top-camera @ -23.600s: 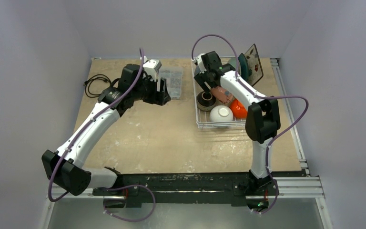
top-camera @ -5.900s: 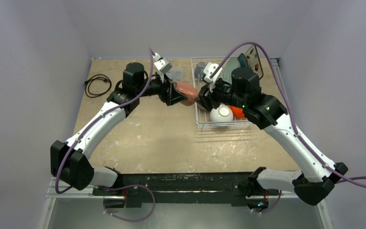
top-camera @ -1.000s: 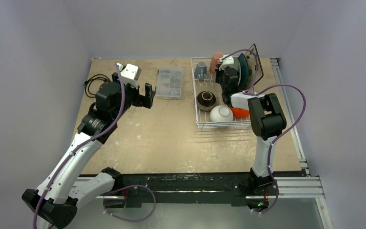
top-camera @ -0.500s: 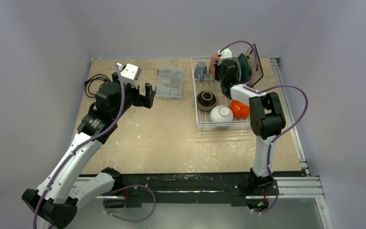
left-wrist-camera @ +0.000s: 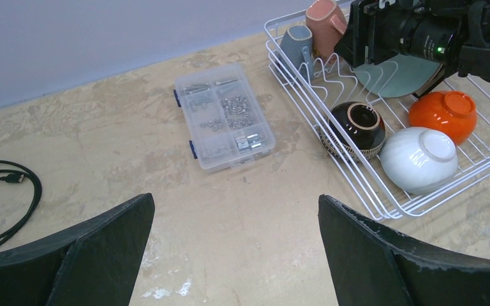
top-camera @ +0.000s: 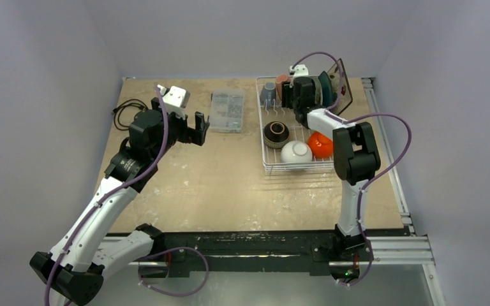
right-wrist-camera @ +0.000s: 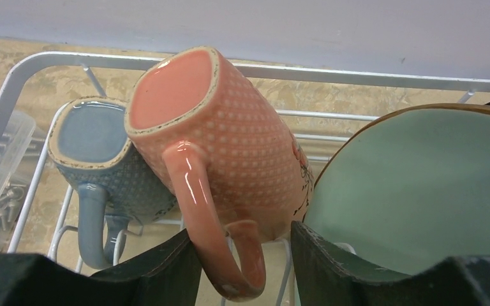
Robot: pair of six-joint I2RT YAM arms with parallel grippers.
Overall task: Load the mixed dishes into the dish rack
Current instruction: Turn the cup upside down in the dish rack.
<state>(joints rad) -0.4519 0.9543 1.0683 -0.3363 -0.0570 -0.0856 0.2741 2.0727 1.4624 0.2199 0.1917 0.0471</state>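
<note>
The white wire dish rack holds a brown bowl, a white bowl and an orange bowl. A pale green plate, a teal plate and a floral plate stand at its back right. The salmon-pink mug rests upside down on the tines beside the grey-blue mug in the back left corner. My right gripper straddles the pink mug's handle, jaws parted, with a gap on the right side. My left gripper hangs wide open over bare table.
A clear plastic compartment box with screws lies left of the rack. A black cable coils at the table's far left. Grey walls enclose the table at the back and sides.
My right gripper lowered the pink mug onto the tines beside the grey-blue mug and its jaws opened off the handle. The left arm has not moved.
</note>
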